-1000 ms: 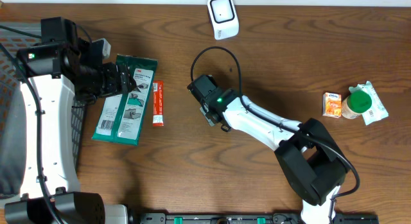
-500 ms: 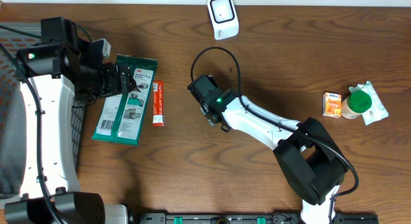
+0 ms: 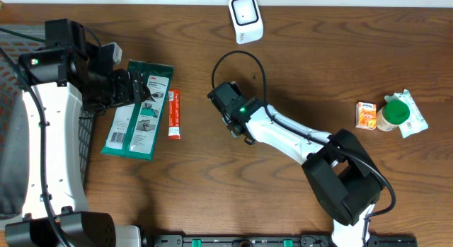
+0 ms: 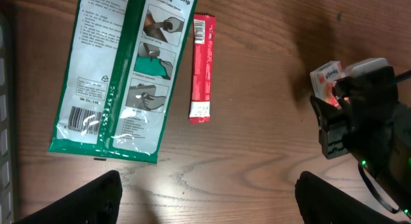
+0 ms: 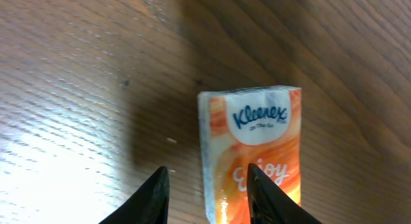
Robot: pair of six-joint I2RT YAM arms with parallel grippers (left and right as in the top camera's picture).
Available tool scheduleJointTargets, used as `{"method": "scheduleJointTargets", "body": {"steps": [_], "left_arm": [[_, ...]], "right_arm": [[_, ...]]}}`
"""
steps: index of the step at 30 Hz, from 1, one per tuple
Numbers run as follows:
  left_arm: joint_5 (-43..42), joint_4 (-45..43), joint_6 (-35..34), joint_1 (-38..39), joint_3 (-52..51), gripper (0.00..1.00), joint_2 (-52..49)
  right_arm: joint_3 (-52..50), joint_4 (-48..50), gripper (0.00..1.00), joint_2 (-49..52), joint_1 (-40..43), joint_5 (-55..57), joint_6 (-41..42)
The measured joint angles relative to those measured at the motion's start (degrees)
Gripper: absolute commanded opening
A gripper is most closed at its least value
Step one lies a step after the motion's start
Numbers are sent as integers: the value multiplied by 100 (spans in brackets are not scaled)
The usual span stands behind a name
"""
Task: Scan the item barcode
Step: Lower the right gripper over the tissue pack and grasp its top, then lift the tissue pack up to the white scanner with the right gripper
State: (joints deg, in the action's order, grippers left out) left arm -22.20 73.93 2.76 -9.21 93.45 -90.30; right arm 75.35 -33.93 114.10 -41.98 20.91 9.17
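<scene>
While my left gripper (image 4: 209,192) hangs over the brown wooden table (image 3: 212,197) with fingers spread wide and holding nothing, a green plastic packet of gloves (image 4: 119,70) lies flat below it, a slim red stick sachet (image 4: 202,67) just beside its right edge. Further right, my right gripper (image 5: 207,176) is part open at the near end of an orange-and-white Kleenex tissue pack (image 5: 253,134), logo facing my camera. A white box-shaped scanner (image 3: 245,18) sits near the table's far edge, well apart.

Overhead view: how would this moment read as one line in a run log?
right gripper: part open at tissue pack | left gripper: open, empty, near glove packet | scanner: at far edge, apart from pack
</scene>
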Motion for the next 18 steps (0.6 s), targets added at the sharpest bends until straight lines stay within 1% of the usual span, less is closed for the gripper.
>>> {"method": "scheduleJointTargets", "body": {"steps": [9, 11, 14, 15, 16, 18], "left_arm": [[0, 0, 0, 0, 0, 87, 0], [0, 0, 0, 0, 0, 87, 0], [0, 0, 0, 0, 0, 87, 0], [0, 0, 0, 0, 0, 87, 0], [0, 0, 0, 0, 0, 87, 0], [0, 0, 0, 0, 0, 87, 0]], "right_arm": [[-326, 365, 35, 0, 39, 68, -4], [-409, 496, 33, 0, 37, 105, -4], [-501, 636, 18, -7, 26, 216, -31], [-522, 656, 15, -15, 28, 267, -44], [-533, 662, 15, -22, 28, 310, -35], [-538, 664, 20, -28, 31, 330, -46]]}}
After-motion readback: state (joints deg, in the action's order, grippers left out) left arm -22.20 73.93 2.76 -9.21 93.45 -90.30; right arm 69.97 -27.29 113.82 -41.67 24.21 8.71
